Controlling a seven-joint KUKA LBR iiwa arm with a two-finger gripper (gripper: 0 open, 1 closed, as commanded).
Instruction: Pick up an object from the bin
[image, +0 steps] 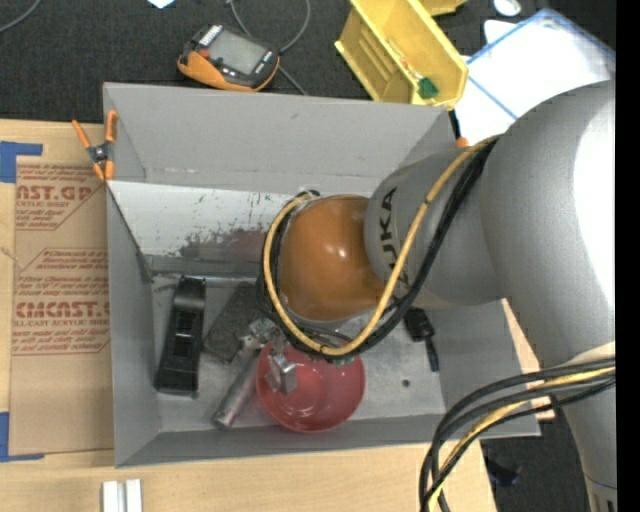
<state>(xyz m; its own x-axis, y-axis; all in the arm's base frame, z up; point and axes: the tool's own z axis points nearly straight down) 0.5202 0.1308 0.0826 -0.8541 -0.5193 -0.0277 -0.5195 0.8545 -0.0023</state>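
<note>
My gripper (273, 355) pokes out from under the arm's orange cover, low in the middle of the bin. It hangs over the upper left rim of a red round bowl-like thing (318, 395) near the front wall. A grey metal cylinder (234, 394) lies slanted just left of the bowl, its upper end close beside the gripper. A dark grey flat pad (228, 318) lies behind the cylinder, partly under the cover. Whether the gripper touches the bowl or the cylinder I cannot tell.
A black tape dispenser (180, 336) lies lengthwise along the bin's left side. A small black piece (421, 330) lies right of the arm. The arm and its cables cover the bin's back right part.
</note>
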